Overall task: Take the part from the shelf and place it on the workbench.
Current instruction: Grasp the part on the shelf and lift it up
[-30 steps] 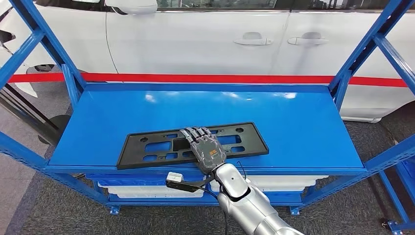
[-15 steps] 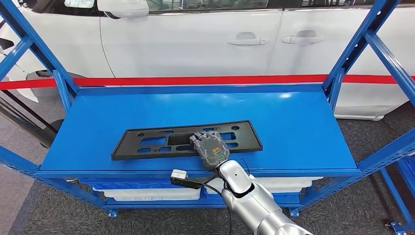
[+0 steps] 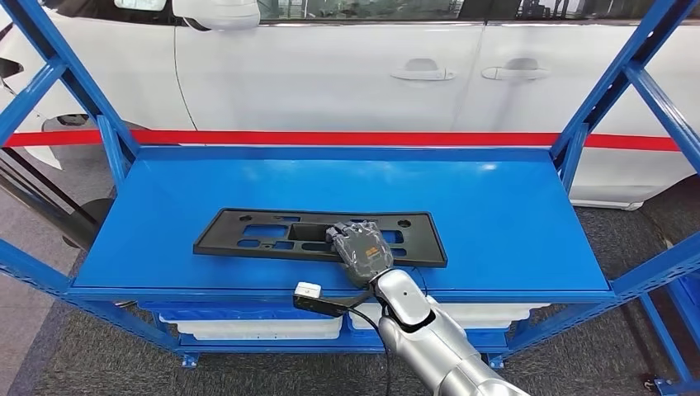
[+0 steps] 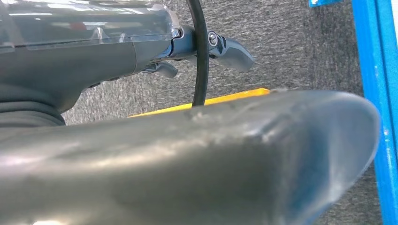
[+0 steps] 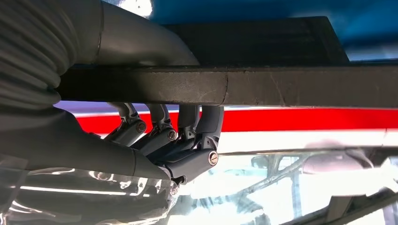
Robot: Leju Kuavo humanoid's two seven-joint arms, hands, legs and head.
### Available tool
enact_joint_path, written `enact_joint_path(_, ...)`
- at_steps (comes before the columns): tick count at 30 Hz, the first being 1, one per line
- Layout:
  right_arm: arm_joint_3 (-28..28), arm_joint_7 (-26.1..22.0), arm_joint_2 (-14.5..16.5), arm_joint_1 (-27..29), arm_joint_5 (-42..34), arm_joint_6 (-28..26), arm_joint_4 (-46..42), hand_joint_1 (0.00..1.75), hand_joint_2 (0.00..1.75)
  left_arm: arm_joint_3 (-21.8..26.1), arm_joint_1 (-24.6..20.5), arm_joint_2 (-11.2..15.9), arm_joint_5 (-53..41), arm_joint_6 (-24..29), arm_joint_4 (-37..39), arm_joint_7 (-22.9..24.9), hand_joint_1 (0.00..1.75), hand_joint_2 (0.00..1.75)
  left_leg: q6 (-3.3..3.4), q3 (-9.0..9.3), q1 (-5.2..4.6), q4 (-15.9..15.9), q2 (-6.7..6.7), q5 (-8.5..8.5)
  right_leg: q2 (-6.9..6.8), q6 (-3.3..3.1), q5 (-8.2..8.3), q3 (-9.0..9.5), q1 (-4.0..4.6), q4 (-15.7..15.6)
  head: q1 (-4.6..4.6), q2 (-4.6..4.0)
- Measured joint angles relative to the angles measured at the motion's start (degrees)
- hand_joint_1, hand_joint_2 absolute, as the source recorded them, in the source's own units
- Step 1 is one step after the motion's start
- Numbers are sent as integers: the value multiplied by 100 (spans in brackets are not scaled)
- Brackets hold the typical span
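Fingers (image 5: pixel 206 123) of the right hand (image 3: pixel 361 250) curl over the near edge of the black plastic mounting plate (image 3: pixel 272 235), with the thumb apparently under it, gripping the part. That plate lies long-ways on the blue shelf (image 3: pixel 495 214), near its front edge. Beyond the rack stands a white car (image 3: pixel 330 66). By the left hand (image 4: pixel 206 47), whose fingers I cannot judge, grey carpet (image 4: pixel 281 28) shows.

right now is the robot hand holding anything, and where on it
The right robot hand grips the black part by its near long edge, right of centre.
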Motion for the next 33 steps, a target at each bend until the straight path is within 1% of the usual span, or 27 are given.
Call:
enact_joint_path(1,-17,-148,5,28,-252,-20,-87,175,175,1,3,-5,22,8,0,-10,0,0,-34,11,-4,10,-3,-19,-2,-20,131,162,8,-342,-1,0)
enact_joint_path(2,-34,-317,12,64,-542,-25,-196,175,175,3,9,-9,47,19,0,-21,0,0,-75,20,-10,15,-1,-36,2,-46,190,264,21,-559,-1,0)
enact_joint_path(3,-49,-524,21,109,-916,-21,-360,175,175,8,16,-13,73,34,0,-35,0,0,-120,28,-9,13,5,-49,12,-78,189,303,40,-648,-1,0)
enact_joint_path(4,-61,-729,31,172,-1322,-10,-571,175,175,19,23,-19,96,48,0,-48,0,0,-168,43,-4,3,13,-57,26,-114,191,308,57,-657,-1,0)
enact_joint_path(6,-71,-1078,56,354,-2086,4,-1078,175,175,46,35,-37,139,65,1,-72,0,0,-243,61,24,35,26,-114,39,-194,210,346,49,-706,-1,0)
enact_joint_path(7,-71,-1236,74,465,-2458,2,-1349,175,175,59,38,-48,159,69,1,-81,0,0,-267,15,30,171,27,-219,36,-231,222,365,39,-732,-1,0)
enact_joint_path(8,-71,-1399,91,590,-2853,-3,-1618,175,175,72,40,-57,178,77,2,-88,0,0,-284,-94,33,430,26,-386,29,-258,230,378,32,-752,-2,0)
enact_joint_path(10,-71,-1780,103,874,-3819,-5,-2207,175,175,104,52,-68,216,102,2,-95,0,0,-307,-445,33,1189,25,-775,12,-290,222,373,53,-752,-2,0)
enact_joint_path(11,-71,-1946,96,1033,-4299,1,-2524,175,175,127,65,-73,237,118,2,-98,0,0,-311,-593,32,1495,24,-878,4,-299,216,369,67,-748,-2,0)
enact_joint_path(12,-71,-2077,82,1180,-4712,19,-2843,175,175,149,82,-79,252,134,2,-99,0,0,-305,-654,30,1611,25,-867,-1,-308,209,367,81,-743,-2,0)
enact_joint_path(13,-71,-2161,62,1308,-5025,55,-3150,175,175,172,97,-87,265,148,2,-101,0,0,-288,-607,27,1501,25,-742,1,-312,203,370,93,-737,-2,0)
enact_joint_path(14,-72,-2219,38,1416,-5275,110,-3436,175,175,193,108,-94,277,160,2,-101,0,0,-257,-453,19,1169,24,-529,5,-313,194,380,104,-734,-2,0)
enact_joint_path(15,-72,-2283,8,1508,-5497,181,-3697,175,175,213,112,-98,291,167,2,-99,0,0,-209,-264,2,752,24,-326,9,-308,184,389,112,-730,-2,0)
enact_joint_path(16,-73,-2364,-31,1598,-5742,268,-3954,175,175,233,110,-104,308,171,2,-98,0,0,-163,-93,-18,381,23,-183,12,-295,174,389,123,-721,-2,0)
enact_joint_path(17,-76,-2444,-72,1694,-5968,347,-4185,175,175,251,109,-111,324,173,1,-96,0,0,-125,19,-41,131,22,-107,12,-274,168,382,127,-714,-2,0)
enact_joint_path(18,-83,-2521,-118,1793,-6175,425,-4397,175,175,270,113,-118,339,173,1,-95,0,0,-98,62,-62,26,19,-105,10,-248,165,371,125,-709,-2,0)
enact_joint_path(19,-96,-2592,-164,1897,-6368,498,-4586,175,175,290,122,-127,348,173,1,-93,0,0,-84,69,-76,2,16,-109,8,-217,167,364,121,-709,-2,0)
enact_joint_path(20,-116,-2645,-202,2001,-6517,558,-4748,175,175,309,133,-138,351,174,1,-90,0,0,-59,75,-66,-20,14,-93,4,-184,160,362,116,-711,-2,0)
enact_joint_path(21,-141,-2692,-239,2098,-6640,609,-4889,175,175,327,142,-154,352,175,2,-85,0,0,-29,88,-54,-55,15,-74,3,-150,125,355,113,-678,-2,0)
enact_joint_path(22,-167,-2733,-274,2180,-6737,651,-5006,175,175,340,146,-172,352,176,2,-78,0,0,2,101,-39,-89,20,-53,2,-119,39,310,111,-567,-1,0)
enact_joint_path(23,-194,-2767,-306,2250,-6807,683,-5096,175,175,348,146,-190,354,175,2,-71,0,0,29,112,-22,-119,25,-35,2,-90,-108,207,105,-337,0,0)
enact_joint_path(25,-249,-2819,-371,2396,-6928,723,-5195,175,175,363,145,-215,384,167,2,-68,0,0,50,111,-25,-123,33,-33,3,-42,-468,-142,75,393,0,0)
enact_joint_path(26,-282,-2832,-396,2484,-6981,728,-5217,175,175,380,144,-225,417,163,2,-77,0,0,53,111,-25,-119,33,-37,3,-21,-571,-307,57,711,0,0)
enact_joint_path(27,-317,-2834,-416,2577,-7022,719,-5226,175,175,406,144,-240,459,164,2,-87,0,0,51,114,-23,-113,30,-44,2,-3,-564,-392,38,857,-1,0)
enact_joint_path(28,-344,-2830,-427,2647,-7049,708,-5228,175,175,429,144,-252,492,168,2,-97,0,0,48,116,-21,-107,27,-51,1,9,-510,-419,23,885,0,0)
enact_joint_path(30,-374,-2824,-436,2713,-7070,693,-5228,175,175,459,143,-267,526,175,2,-105,0,0,42,121,-18,-100,22,-61,-1,19,-387,-378,5,773,0,0)
enact_joint_path(33,-376,-2824,-436,2721,-7070,692,-5227,175,175,461,143,-269,527,175,2,-105,0,0,41,121,-18,-99,21,-63,-1,19,-361,-360,3,733,0,0)
